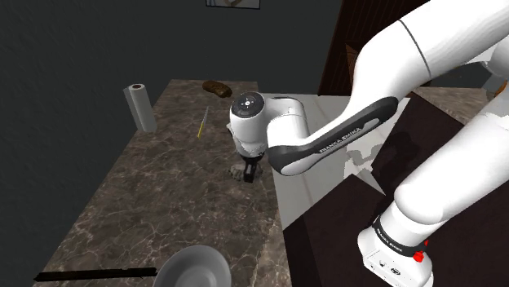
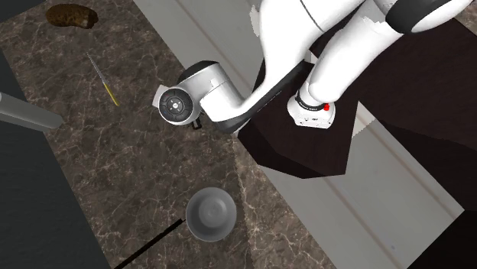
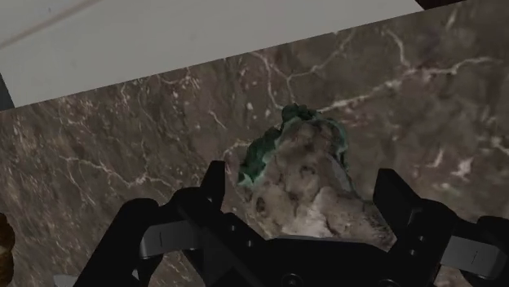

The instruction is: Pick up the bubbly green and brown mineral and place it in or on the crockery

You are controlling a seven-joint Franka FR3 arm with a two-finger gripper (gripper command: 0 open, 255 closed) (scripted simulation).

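Presently the all-black gripper (image 1: 247, 173), fingers apart, is straddling the lumpy green-and-brown mineral (image 3: 303, 175), apparently readying a clasp.

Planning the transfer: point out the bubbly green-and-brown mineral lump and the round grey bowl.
Green-and-brown mineral lump (image 3: 306, 183), wrist view: middle of its brownish bubbly face.
Round grey bowl (image 2: 196, 218), second exterior view: inner wall, near its rim.

The countertop (image 1: 163, 187) is dark brown marble with white veins, polished and smooth. The mineral (image 3: 306, 175) has a rough, pitted, lumpy surface, matt green and grey-brown. The bowl (image 2: 197, 222) is smooth grey with a dull sheen.
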